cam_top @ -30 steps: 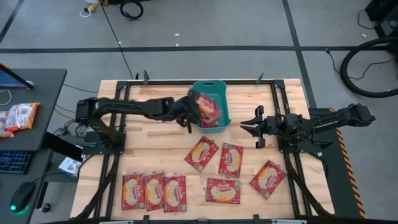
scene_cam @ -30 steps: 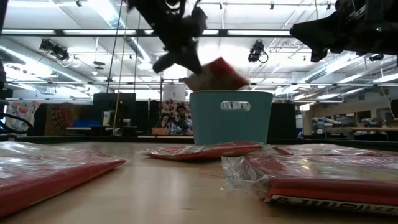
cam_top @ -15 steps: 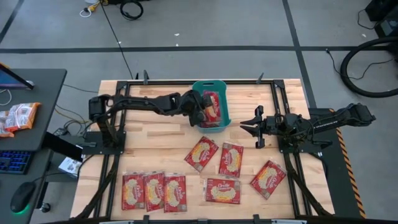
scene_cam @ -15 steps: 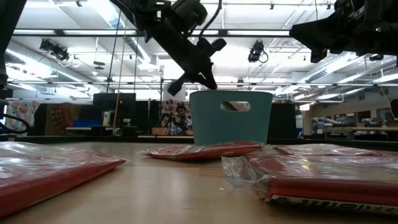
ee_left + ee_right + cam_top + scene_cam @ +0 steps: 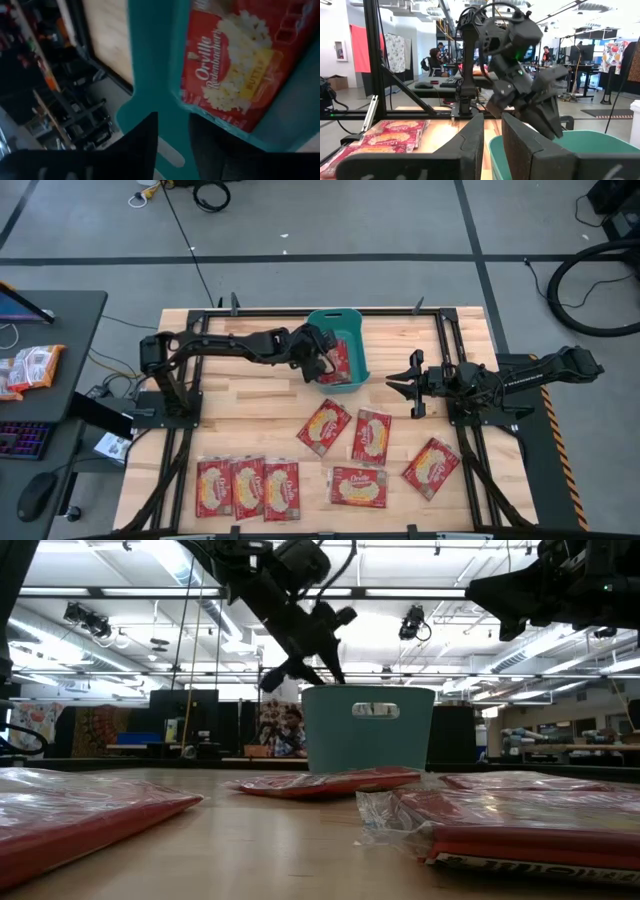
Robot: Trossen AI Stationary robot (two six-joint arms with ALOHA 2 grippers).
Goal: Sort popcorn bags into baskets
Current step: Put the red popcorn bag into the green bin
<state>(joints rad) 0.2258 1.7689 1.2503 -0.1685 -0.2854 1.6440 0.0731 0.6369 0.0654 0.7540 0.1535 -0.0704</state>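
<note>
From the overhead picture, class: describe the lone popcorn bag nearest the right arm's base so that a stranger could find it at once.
Start at the wooden table and go to its right side, in front of the waiting right gripper. There lies one red popcorn bag, tilted and alone; the other loose bags lie in pairs or in a row.

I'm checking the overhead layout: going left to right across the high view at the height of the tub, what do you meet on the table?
Left arm base → left hand at the teal tub's left wall → teal tub with a popcorn bag inside → right hand, open, hovering → right arm base.

Popcorn bag [image 5: 235, 65] reads "Orville Redenbacher's", "BUTTER"
</note>
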